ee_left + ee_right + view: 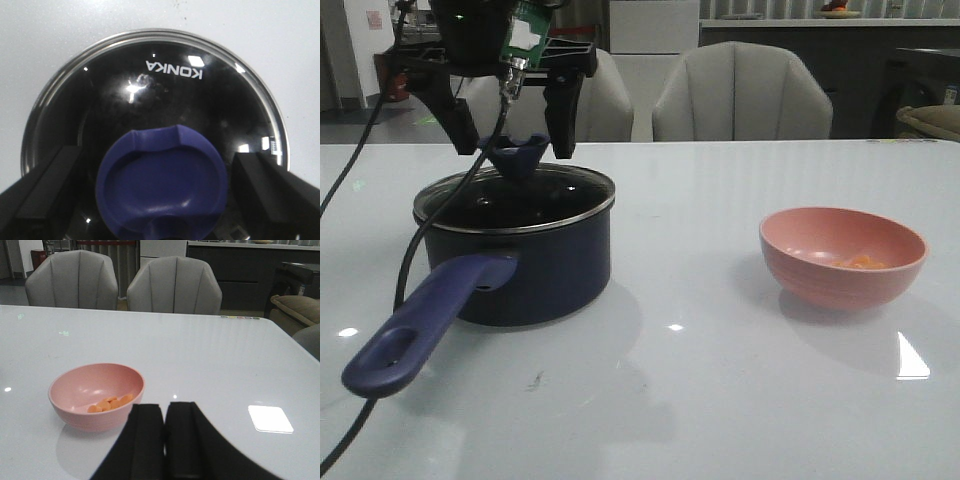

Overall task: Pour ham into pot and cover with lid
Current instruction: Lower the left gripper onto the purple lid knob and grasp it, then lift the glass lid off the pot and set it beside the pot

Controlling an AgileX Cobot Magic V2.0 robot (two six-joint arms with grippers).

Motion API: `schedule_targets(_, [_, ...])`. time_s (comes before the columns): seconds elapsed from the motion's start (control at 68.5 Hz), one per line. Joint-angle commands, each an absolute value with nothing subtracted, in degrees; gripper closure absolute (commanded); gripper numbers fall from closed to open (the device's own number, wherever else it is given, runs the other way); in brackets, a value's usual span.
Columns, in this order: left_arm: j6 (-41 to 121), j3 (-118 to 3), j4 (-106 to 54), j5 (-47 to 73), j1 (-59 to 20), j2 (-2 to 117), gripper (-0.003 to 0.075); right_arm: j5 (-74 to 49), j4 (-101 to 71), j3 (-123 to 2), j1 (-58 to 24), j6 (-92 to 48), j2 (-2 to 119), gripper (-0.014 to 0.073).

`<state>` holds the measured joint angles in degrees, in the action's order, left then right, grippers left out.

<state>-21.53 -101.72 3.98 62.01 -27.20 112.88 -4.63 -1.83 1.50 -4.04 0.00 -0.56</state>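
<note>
Left claw [513, 125] was spread wide, knob of lid [150, 100] between fingers, nothing gripped; lid was seated on pot [520, 265] below it; ham [111, 403] was seen in pink bowl [75, 412] just ahead of right claw [165, 432], pressed closed, empty; pouring judged undone; lid removal called for next.

pink bowl [843, 256], white table [720, 380], grey chairs [740, 95]

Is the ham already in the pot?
No, the ham still lies in the pink bowl, apart from the pot.
</note>
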Motion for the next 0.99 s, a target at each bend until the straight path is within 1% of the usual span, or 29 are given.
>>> schedule_targets(0.0, [-22.2, -103.6, 3.3, 61.1, -27.5, 110.7, 0.0202, 0.4, -1.3, 1.2, -3.8, 0.0, -1.8, 0.0444])
schedule_targets(0.161, [-22.2, -103.6, 2.6, 61.6, -27.5, 111.8, 0.0380, 0.4, -1.3, 1.2, -3.8, 0.0, -1.8, 0.0444])
schedule_targets(0.292, [-22.2, -103.7, 2.5, 61.3, -27.5, 111.8, 0.0456, 0.4, -1.3, 1.2, -3.8, 0.0, -1.8, 0.0444])
schedule_targets(0.526, [-22.2, -105.9, 3.0, 61.7, -27.5, 111.8, 0.0465, 0.4, -1.3, 1.2, -3.8, 0.0, -1.8, 0.0444])
schedule_targets(0.847, [-21.8, -110.9, 3.3, 65.6, -27.5, 111.0, 0.0465, 0.4, -1.3, 1.2, -3.8, 0.0, -1.8, 0.0444])
schedule_targets(0.979, [-21.8, -110.9, 6.7, 66.7, -27.5, 110.3, 0.0465, 0.4, -1.3, 1.2, -3.8, 0.0, -1.8, 0.0444])
